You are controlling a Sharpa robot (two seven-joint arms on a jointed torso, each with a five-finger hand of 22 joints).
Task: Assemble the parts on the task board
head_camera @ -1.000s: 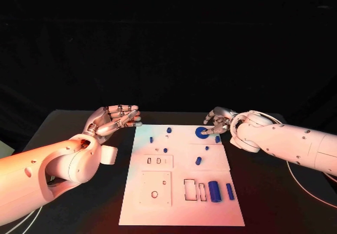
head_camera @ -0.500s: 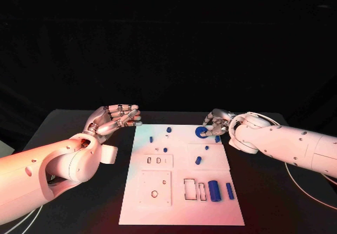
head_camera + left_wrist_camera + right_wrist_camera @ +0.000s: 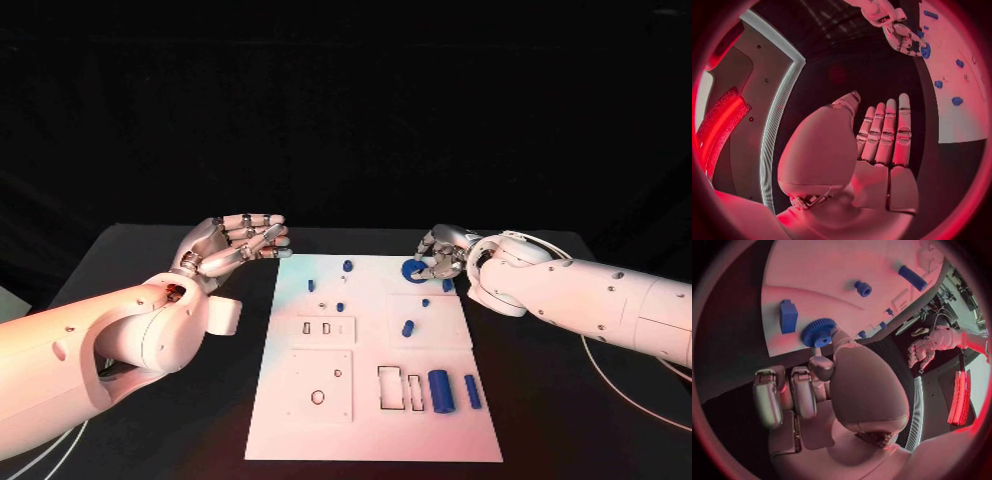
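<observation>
In the middle of the head view, on the black surface (image 3: 173, 400), lies the white task board (image 3: 368, 420), the biggest thing here; it looks a stiff, flat plate that would not give under a push. At its upper right corner sits the blue gear (image 3: 415, 271), toothed round the rim, small, hard and surely light; the right robot hand (image 3: 444, 252) has its fingertips on it, thumb against the rim in the right wrist view, so I judge it pinched there, and the teeth should give grip. The left robot hand (image 3: 235, 246) hangs off the board's upper left edge, fingers straight and together, holding nothing. Lower right stand two blue cylinders (image 3: 440, 391), smooth and likelier to slip. Smaller blue pegs (image 3: 408, 328) dot the middle. I can read no writing or brand anywhere.
</observation>
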